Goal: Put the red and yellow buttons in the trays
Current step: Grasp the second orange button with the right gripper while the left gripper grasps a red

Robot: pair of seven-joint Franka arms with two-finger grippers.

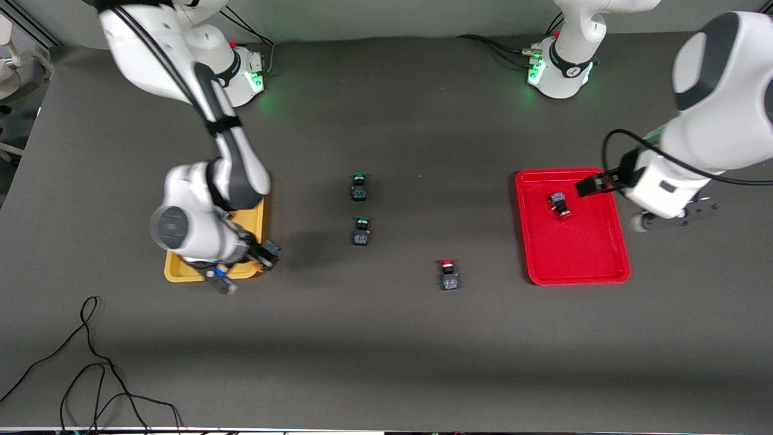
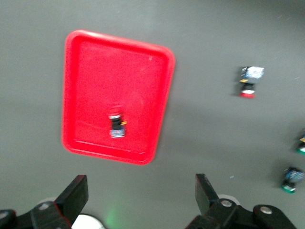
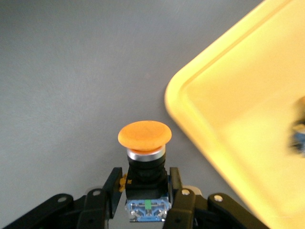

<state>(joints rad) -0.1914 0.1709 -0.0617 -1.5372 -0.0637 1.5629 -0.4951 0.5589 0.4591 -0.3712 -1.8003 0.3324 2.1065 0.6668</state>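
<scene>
My right gripper (image 3: 143, 179) is shut on the dark body of a yellow button (image 3: 144, 136), cap pointing away from the wrist. It holds the button just off the corner of the yellow tray (image 3: 238, 109). In the front view this gripper (image 1: 267, 254) hangs at the yellow tray's (image 1: 256, 222) edge. A dark, blurred object (image 3: 299, 136) lies in that tray. My left gripper (image 2: 141, 193) is open and empty, up by the red tray's (image 2: 95, 62) rim. One red button (image 1: 559, 204) lies in the red tray (image 1: 580, 254). Another red button (image 1: 448, 275) stands on the table.
Two green-capped buttons (image 1: 359, 187) (image 1: 361, 231) stand mid-table, one nearer the front camera than the other. Loose black cable (image 1: 90, 362) lies near the table's front edge at the right arm's end. The right arm covers much of the yellow tray.
</scene>
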